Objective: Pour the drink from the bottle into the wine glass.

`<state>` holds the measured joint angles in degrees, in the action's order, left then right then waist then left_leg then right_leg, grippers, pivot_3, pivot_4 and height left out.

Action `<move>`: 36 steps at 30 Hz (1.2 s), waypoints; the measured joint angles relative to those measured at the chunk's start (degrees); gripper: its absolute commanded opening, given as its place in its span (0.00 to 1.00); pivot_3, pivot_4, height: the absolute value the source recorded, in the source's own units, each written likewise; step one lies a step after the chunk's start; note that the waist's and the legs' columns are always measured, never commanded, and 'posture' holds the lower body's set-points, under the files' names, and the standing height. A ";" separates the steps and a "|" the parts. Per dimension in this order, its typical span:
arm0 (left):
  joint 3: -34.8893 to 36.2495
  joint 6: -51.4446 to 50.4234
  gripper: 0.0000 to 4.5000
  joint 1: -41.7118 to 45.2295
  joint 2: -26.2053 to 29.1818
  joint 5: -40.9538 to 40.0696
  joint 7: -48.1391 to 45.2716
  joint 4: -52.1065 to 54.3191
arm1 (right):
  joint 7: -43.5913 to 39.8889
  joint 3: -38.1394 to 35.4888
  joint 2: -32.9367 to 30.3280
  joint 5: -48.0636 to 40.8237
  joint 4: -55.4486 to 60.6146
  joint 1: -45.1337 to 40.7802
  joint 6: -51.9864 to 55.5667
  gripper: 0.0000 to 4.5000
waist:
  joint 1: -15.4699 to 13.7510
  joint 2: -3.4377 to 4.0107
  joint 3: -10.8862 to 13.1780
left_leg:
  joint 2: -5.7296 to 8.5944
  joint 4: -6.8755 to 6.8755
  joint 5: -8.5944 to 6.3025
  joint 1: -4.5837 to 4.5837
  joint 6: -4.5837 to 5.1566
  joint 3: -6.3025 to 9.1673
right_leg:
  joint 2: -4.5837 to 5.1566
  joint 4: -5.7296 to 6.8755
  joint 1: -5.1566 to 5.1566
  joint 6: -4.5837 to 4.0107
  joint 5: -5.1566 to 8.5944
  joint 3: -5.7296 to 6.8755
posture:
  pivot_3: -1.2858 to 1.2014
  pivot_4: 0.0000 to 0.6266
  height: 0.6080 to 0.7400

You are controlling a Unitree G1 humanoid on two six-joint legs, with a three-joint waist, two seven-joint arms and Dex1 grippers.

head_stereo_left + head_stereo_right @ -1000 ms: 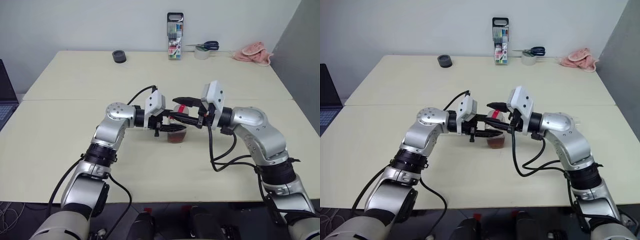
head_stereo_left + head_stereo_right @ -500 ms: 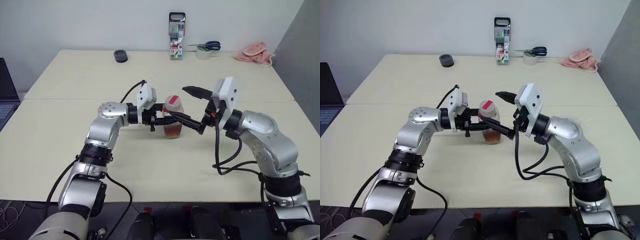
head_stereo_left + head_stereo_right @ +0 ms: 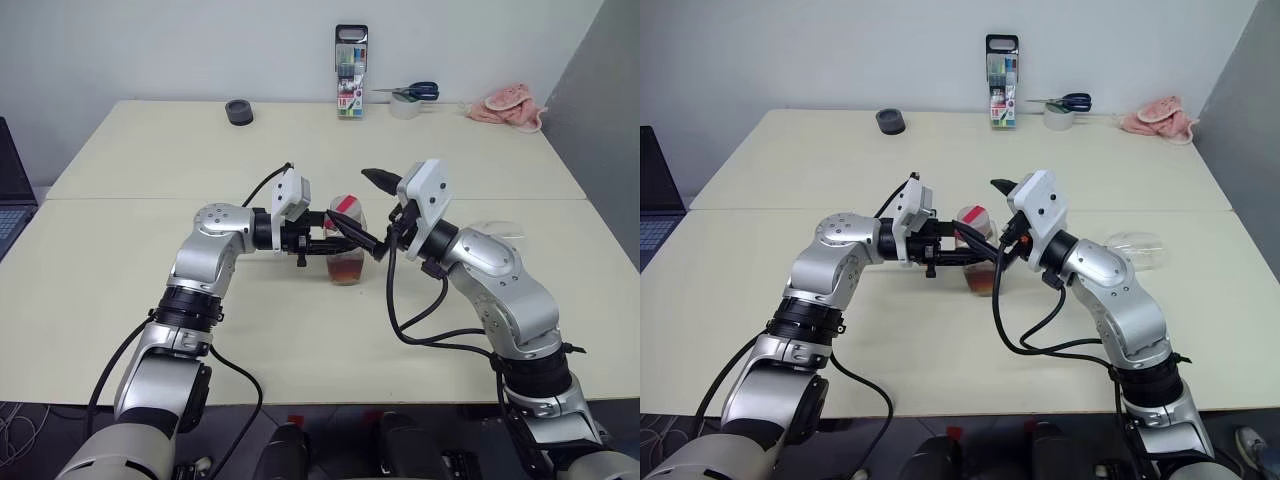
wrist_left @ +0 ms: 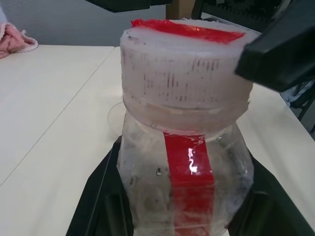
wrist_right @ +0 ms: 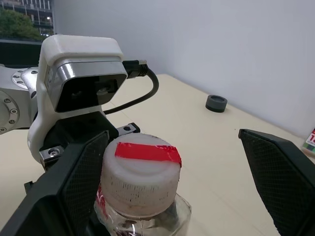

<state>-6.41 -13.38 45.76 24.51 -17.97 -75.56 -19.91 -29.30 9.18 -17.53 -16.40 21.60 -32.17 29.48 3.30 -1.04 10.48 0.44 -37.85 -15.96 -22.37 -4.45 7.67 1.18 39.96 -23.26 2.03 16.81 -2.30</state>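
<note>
My left gripper (image 3: 338, 243) is shut on the body of the bottle (image 3: 346, 240), holding it upright just above the table. The bottle is clear plastic with a red strip, and its white cap (image 5: 142, 172) with a red stripe is on. The reddish-brown drink (image 3: 345, 268) fills its lower part. My right gripper (image 5: 173, 133) is open wide, one finger on each side of the cap without touching it. The wine glass (image 3: 1137, 248) shows as a clear rounded shape on the table behind my right forearm. I cannot tell whether it stands or lies.
Along the table's far edge are a tall marker case (image 3: 351, 60), scissors on a tape roll (image 3: 408, 98), a pink cloth (image 3: 510, 105) and a small black ring (image 3: 238, 111). A laptop (image 3: 8, 195) sits past the left side.
The right gripper's fingers have spread from close around the cap to wide open, and its wrist has swung. The left gripper keeps the bottle in place. The camera shifted slightly.
</note>
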 measured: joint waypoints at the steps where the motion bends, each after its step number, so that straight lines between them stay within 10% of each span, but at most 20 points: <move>1: -0.02 0.06 0.40 0.00 0.00 0.03 -0.02 -0.02 | 0.00 0.00 -0.06 -0.02 0.01 0.04 -0.01 1.00 | 0.00 0.00 0.00 | 0.00 0.00 0.00 0.00 0.01 0.01 | 0.00 0.00 0.00 0.00 0.00 0.00 | 0.52 0.24 1.00; 24: -0.01 1.36 0.40 1.13 0.82 0.21 -1.21 -2.31 | -3.30 -4.48 -7.02 -10.12 10.45 4.18 8.40 1.00 | -0.01 0.00 0.00 | 0.00 -0.01 -0.09 -0.01 0.17 0.00 | -0.01 0.00 0.00 0.00 0.00 0.00 | 0.52 0.24 1.00; 36: 0.00 0.82 0.40 1.32 0.70 0.10 -1.43 -2.42 | 1.92 0.34 -2.22 -1.67 3.88 -0.32 4.73 1.00 | 0.04 0.00 0.00 | 0.01 -0.01 -0.07 -0.02 0.13 0.00 | 0.00 -0.01 0.00 0.00 0.00 0.00 | 0.52 0.24 1.00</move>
<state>-6.41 -12.56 47.08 25.21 -17.88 -76.99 -22.32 -27.38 9.52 -19.75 -18.07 25.48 -32.49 34.21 3.34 -1.04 10.48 0.45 -37.86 -16.03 -22.38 -4.33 7.67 1.19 39.95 -23.26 2.03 16.81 -2.30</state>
